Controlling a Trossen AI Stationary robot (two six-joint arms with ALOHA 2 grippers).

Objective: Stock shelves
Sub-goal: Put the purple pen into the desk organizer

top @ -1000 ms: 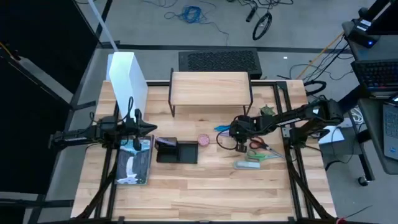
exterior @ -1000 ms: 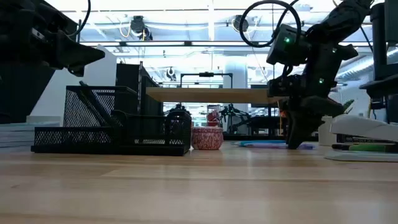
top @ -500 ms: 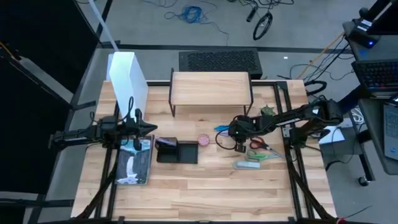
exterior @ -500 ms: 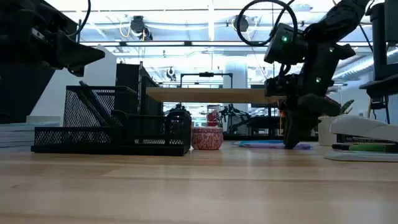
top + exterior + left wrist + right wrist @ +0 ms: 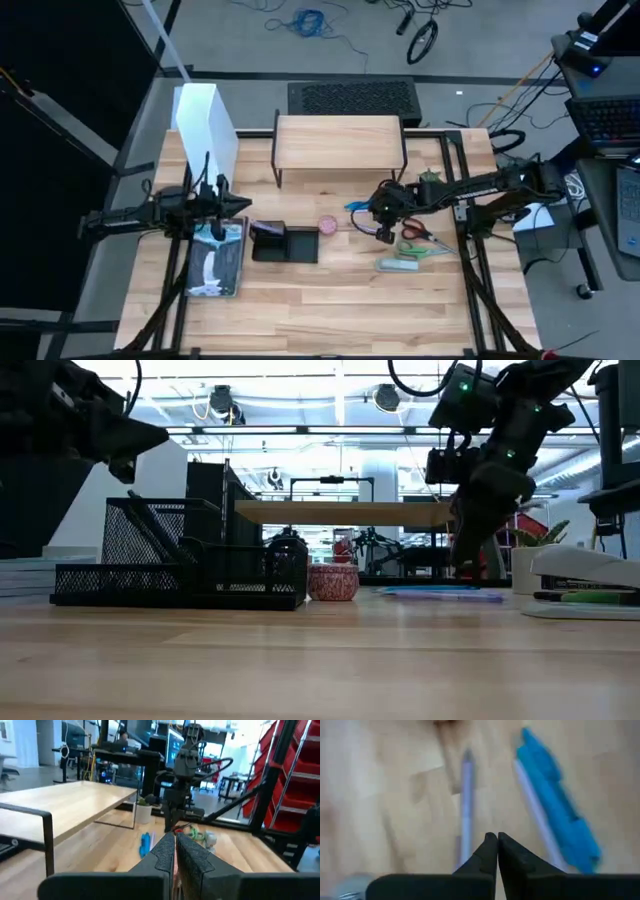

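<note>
— Shelves first: where are they?

— The shelves (image 5: 338, 137) stand at the far middle of the table (image 5: 330, 300), a light-wood top on thin black legs, with a tall white file box (image 5: 205, 125) just to their left. From table height the wood top (image 5: 340, 512) shows as a thin band with open space beneath it.

— And the right gripper (image 5: 383, 232)?

— It hangs in front of the shelves and a little to their right, pointing down at the table but lifted clear of it, as the low view (image 5: 465, 565) shows. Its fingers are pressed together with nothing between them; the wrist view (image 5: 492, 851) shows the two tips meeting. Below them lie a thin pale pen (image 5: 465, 815) and a blue marker (image 5: 555, 827), side by side and apart from each other.

— What else sits near it?

— A small pink pot (image 5: 327, 225) to its left, red-handled scissors (image 5: 415, 233) to its right, and a pale green stapler (image 5: 398, 265) nearer the front edge.

— The left gripper (image 5: 240, 207)?

— Waiting on the left side of the table, above a book (image 5: 215, 262) and just beside a black mesh organizer (image 5: 283, 243). Its fingers (image 5: 165, 852) are closed too, holding nothing.
</note>
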